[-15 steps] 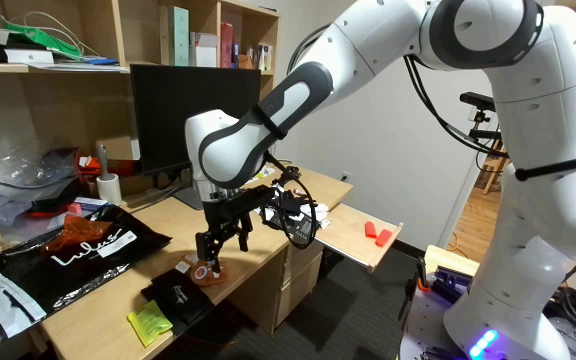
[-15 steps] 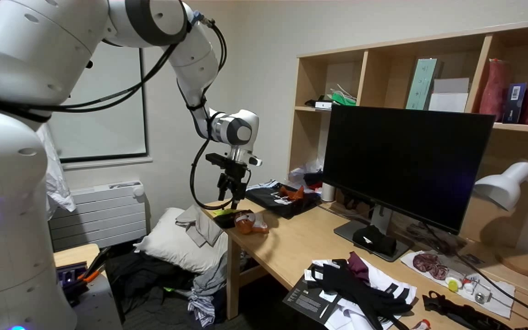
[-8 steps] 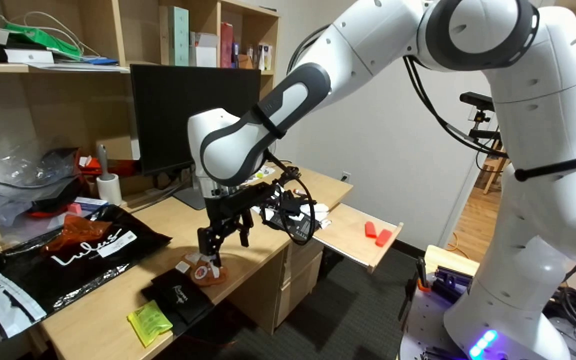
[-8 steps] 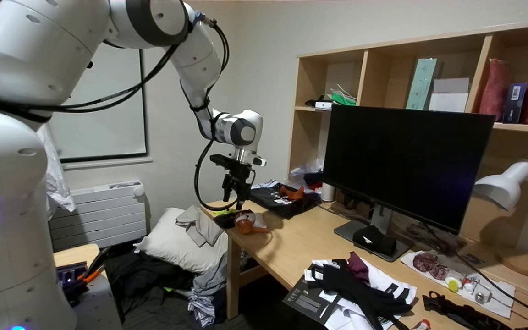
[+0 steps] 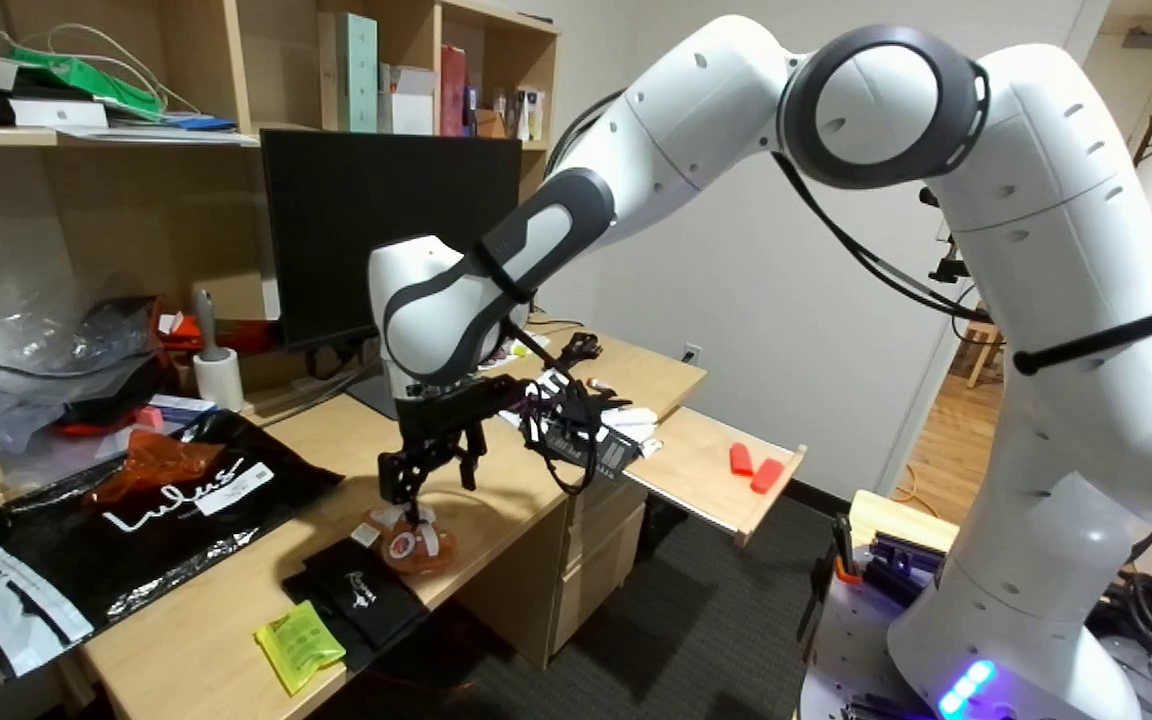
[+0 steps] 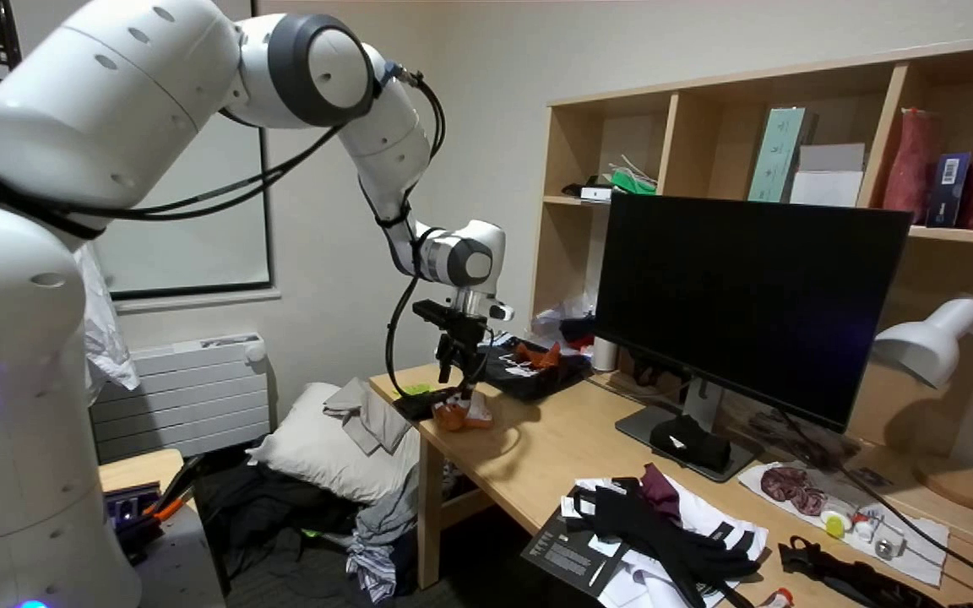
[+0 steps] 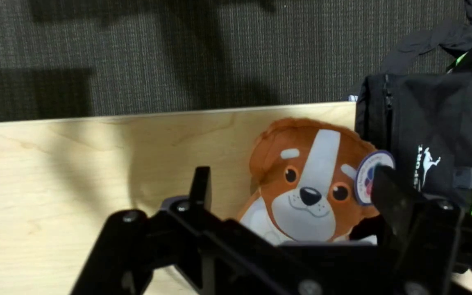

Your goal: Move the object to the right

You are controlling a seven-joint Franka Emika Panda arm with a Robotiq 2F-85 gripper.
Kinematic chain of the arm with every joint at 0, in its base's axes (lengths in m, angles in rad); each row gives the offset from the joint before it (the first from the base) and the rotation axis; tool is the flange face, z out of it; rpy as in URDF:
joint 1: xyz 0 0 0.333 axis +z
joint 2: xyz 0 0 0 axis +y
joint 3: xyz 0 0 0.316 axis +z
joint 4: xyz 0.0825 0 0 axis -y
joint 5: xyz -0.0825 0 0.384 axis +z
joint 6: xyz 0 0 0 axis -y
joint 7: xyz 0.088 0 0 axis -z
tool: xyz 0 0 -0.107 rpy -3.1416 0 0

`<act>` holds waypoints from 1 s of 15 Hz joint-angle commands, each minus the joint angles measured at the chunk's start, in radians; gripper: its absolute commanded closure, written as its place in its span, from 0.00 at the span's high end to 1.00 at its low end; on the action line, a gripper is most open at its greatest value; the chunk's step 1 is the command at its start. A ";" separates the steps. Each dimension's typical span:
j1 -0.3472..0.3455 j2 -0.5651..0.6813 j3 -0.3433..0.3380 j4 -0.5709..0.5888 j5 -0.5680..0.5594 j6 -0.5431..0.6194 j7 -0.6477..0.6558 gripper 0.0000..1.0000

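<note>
The object is a small plush dog, reddish-brown with white patches and a round tag. It lies on the desk close to the front edge, in both exterior views (image 5: 426,556) (image 6: 453,417) and the wrist view (image 7: 307,221). My gripper (image 7: 291,174) is open above it. In the wrist view one finger stands left of the dog over bare wood; the other overlaps the tag on its right. The dog's lower body is hidden behind the gripper. In both exterior views the gripper (image 5: 441,498) (image 6: 455,385) points down, low over the dog; contact cannot be told.
A black pouch (image 7: 428,123) lies right beside the dog, with a yellow-green packet (image 5: 299,645) past it. A large black bag (image 5: 186,500) lies behind. The monitor (image 6: 748,304) stands on the desk (image 6: 537,456). A glove and papers (image 6: 664,540) lie farther along.
The arm has come down, and the gripper has moved right and lower in an exterior view, closer over the plush dog. The dog has not visibly moved. The fingers stay open.
</note>
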 commanded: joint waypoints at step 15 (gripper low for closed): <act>0.024 0.153 0.013 0.101 0.061 0.134 0.042 0.53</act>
